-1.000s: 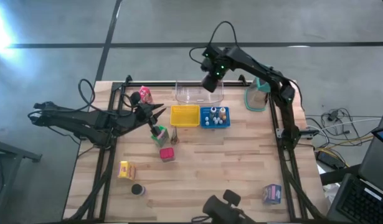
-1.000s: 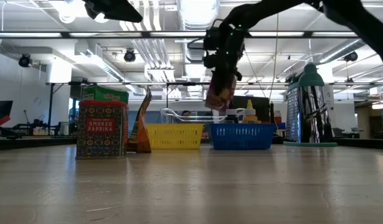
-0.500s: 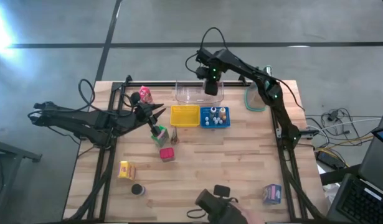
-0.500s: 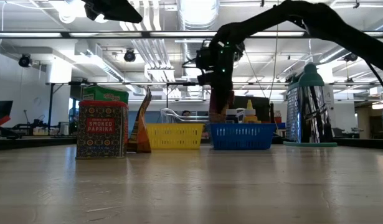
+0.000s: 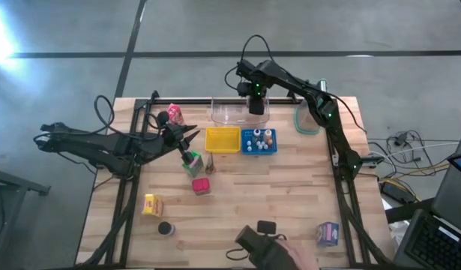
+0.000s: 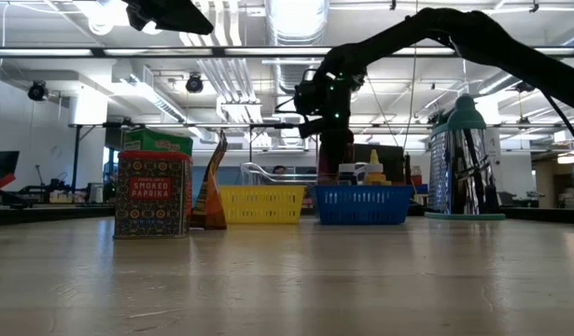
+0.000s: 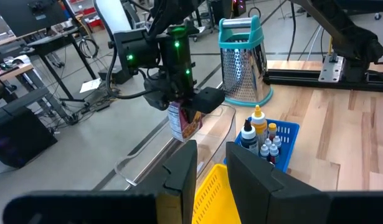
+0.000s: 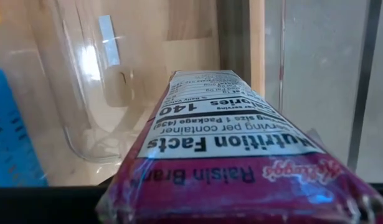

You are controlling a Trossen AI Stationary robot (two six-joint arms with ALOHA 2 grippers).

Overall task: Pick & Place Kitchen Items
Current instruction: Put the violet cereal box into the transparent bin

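My right gripper points down over the clear tray at the table's far edge, shut on a small purple-red cereal carton, which fills the right wrist view. My left gripper hovers at the left, pointing at the yellow basket, its fingers a little apart with nothing between them. Pink, green, red, yellow and purple cartons and a dark disc rest on the table. My right gripper holds the carton by its upper end, coming from above with the fingers pointing down. The carton hangs below the fingers, nearly upright, over the clear tray. Whether its lower end touches the tray floor, I cannot tell.
A blue basket with small bottles stands right of the yellow one. A metal grater with a teal handle stands at the far right. Dark gear and a person's hand show at the near edge.
My right gripper has sunk toward the clear tray and rolled about its pointing line, keeping hold of the carton. The carton, which hung high over the blue basket's far side, has turned with it and now hangs low behind the basket.
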